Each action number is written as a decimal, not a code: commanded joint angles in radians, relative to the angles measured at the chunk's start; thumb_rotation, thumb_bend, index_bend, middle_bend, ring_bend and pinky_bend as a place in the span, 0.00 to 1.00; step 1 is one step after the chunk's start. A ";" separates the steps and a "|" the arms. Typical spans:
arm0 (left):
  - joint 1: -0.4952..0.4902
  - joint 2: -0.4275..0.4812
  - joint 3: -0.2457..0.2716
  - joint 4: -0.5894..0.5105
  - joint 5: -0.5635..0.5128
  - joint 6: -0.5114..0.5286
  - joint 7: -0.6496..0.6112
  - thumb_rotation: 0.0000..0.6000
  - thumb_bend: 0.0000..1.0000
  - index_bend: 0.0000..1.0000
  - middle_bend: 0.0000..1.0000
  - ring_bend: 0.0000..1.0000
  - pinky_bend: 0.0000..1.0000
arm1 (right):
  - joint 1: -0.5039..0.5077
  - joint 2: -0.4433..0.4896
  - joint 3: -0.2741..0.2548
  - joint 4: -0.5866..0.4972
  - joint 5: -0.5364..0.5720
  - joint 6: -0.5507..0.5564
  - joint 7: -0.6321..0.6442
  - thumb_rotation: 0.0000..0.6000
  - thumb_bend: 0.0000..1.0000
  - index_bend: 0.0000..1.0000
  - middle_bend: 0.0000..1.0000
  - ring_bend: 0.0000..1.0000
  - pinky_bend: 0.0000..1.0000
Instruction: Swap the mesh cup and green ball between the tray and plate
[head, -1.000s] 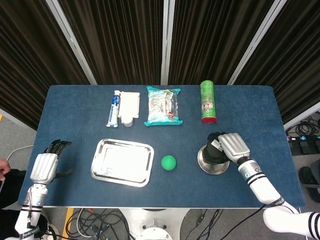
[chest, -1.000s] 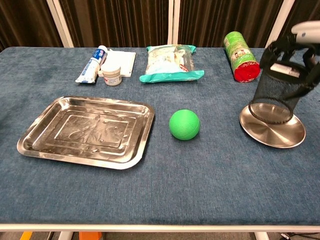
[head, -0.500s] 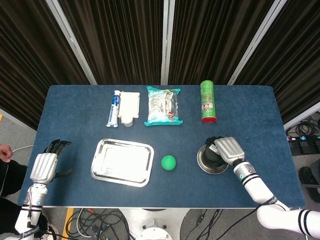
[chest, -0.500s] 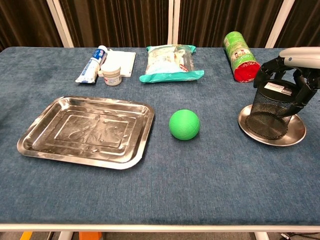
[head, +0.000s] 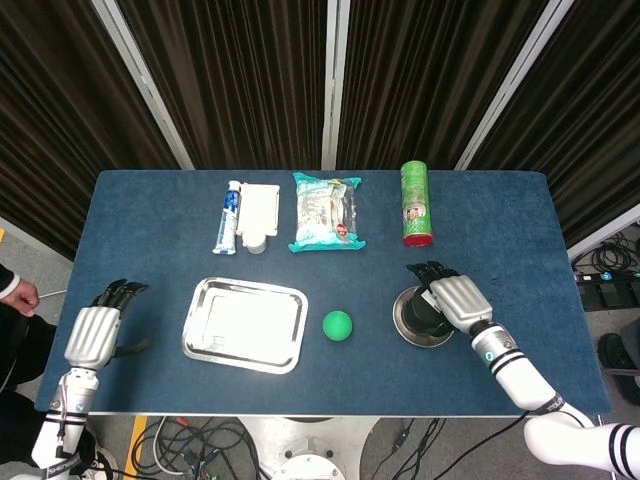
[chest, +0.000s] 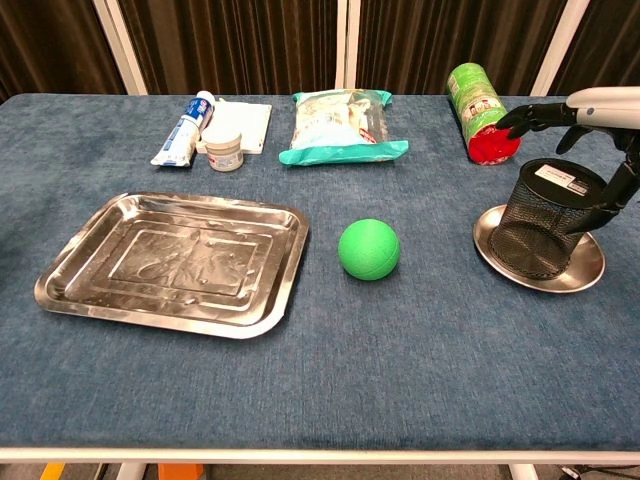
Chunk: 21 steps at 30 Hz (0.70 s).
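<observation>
The black mesh cup (head: 419, 311) (chest: 545, 216) stands upside down on the round metal plate (head: 412, 338) (chest: 541, 279) at the right. My right hand (head: 455, 298) (chest: 585, 106) hovers over and behind the cup with its fingers spread and nothing in them; the thumb hangs beside the cup's right wall. The green ball (head: 337, 325) (chest: 369, 249) lies on the cloth between the plate and the rectangular steel tray (head: 244, 324) (chest: 170, 260), which holds nothing. My left hand (head: 92, 335) hovers over the table's left end, fingers apart, holding nothing.
Along the back stand a toothpaste tube (head: 229, 218) (chest: 183, 129), a white box (head: 263, 208), a small jar (head: 256, 243) (chest: 225, 153), a snack bag (head: 326, 212) (chest: 342, 126) and a lying green can (head: 415, 203) (chest: 479, 125) just behind the plate.
My right hand lowered the tilted mesh cup until it stood upside down on the plate, then spread its fingers and let go. The left hand barely moved.
</observation>
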 joint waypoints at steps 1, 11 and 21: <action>-0.004 0.002 0.002 -0.006 0.003 -0.004 0.004 1.00 0.05 0.21 0.19 0.11 0.30 | -0.013 0.025 0.002 -0.021 -0.022 0.009 0.018 1.00 0.00 0.00 0.06 0.00 0.17; -0.065 0.014 0.025 -0.091 0.052 -0.092 0.047 1.00 0.05 0.20 0.18 0.11 0.30 | -0.133 0.192 0.065 -0.133 -0.170 0.189 0.241 1.00 0.00 0.00 0.05 0.00 0.16; -0.239 -0.110 -0.008 -0.153 0.119 -0.267 0.126 1.00 0.05 0.19 0.18 0.11 0.30 | -0.231 0.222 0.091 -0.053 -0.218 0.293 0.427 1.00 0.00 0.00 0.05 0.00 0.15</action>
